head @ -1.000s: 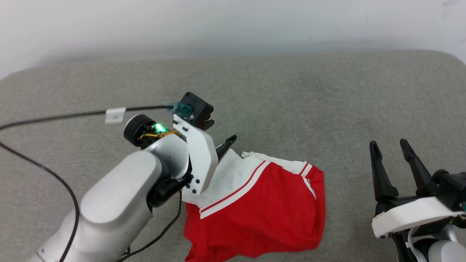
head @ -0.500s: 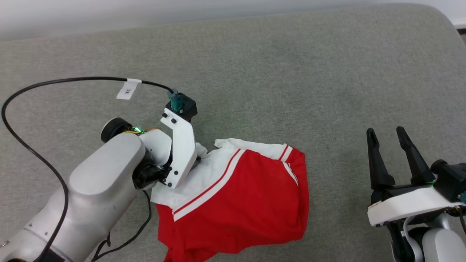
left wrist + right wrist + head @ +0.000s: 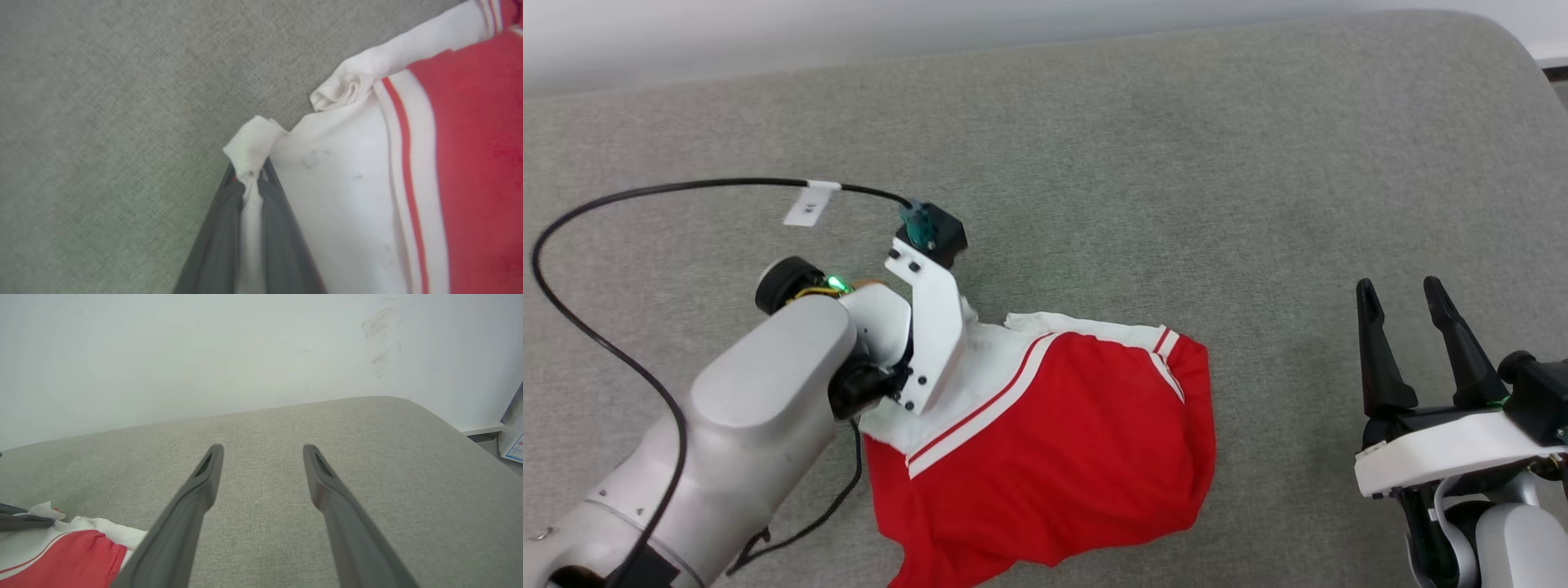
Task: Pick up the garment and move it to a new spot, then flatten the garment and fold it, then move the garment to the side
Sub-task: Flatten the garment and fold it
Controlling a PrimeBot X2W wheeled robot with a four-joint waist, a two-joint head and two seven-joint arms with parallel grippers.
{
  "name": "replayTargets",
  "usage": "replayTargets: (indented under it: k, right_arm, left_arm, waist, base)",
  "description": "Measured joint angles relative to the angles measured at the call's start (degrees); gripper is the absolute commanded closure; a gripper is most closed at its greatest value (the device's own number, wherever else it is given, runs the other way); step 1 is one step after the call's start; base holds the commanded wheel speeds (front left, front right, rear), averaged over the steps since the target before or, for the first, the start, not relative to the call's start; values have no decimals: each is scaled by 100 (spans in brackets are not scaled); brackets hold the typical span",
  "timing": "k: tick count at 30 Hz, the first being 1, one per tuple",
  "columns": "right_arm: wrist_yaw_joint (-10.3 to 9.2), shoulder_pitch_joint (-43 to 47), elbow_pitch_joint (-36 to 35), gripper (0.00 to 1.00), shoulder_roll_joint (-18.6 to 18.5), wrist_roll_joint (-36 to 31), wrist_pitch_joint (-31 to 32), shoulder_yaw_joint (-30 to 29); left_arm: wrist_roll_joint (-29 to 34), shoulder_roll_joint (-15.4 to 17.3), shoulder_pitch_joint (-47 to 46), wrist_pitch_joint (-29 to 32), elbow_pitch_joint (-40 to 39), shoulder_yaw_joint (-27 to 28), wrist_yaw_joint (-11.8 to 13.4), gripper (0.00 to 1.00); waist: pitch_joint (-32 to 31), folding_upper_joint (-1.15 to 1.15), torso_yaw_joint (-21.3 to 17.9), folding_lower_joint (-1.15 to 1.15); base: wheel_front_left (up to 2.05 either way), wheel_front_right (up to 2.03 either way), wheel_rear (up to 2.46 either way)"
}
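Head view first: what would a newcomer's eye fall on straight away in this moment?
The bright red garment with white sleeves, crumpled midway on the grey cushioned surface. At its upper left corner the left gripper is shut on a bunch of white sleeve fabric, plain in the left wrist view. At the lower right the right gripper hangs open, apart from the cloth.

The left forearm (image 3: 760, 384) is cased in a rounded silver-grey shell. A white bracket (image 3: 935, 318) dotted with dark screws is fixed at its wrist, topped by a black camera block (image 3: 943, 237) with a teal plug (image 3: 918, 229), from which a white-tagged black cable (image 3: 686, 184) is led. The right claw (image 3: 1398, 284) is formed of two long dark tapered fingers (image 3: 1380, 367) on a white plate (image 3: 1445, 457).
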Motion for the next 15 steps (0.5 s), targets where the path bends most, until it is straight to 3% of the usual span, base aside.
replayTargets:
  k: [4,5,10,15]
  right_arm:
    - [1,34,-29,0,0,-21,32,-60]
    - [0,93,-53,0,0,-29,54,-81]
    - [0,125,-119,0,0,-46,101,-121]
    - [0,192,-169,0,1,-47,135,-124]
  left_arm:
    - [57,92,-112,-577,-190,236,99,100]
    - [64,272,-113,-907,-488,446,323,100]
    - [-13,802,321,-1330,-1190,848,934,100]
    - [-388,1480,1379,-1645,-1920,1385,1846,100]
  waist:
    - [-88,0,139,0]
    - [-147,0,266,0]
    - [-245,0,433,0]
    - [-309,0,506,0]
  base:
    - [0,0,0]
    - [0,0,0]
    - [0,0,0]
    - [0,0,0]
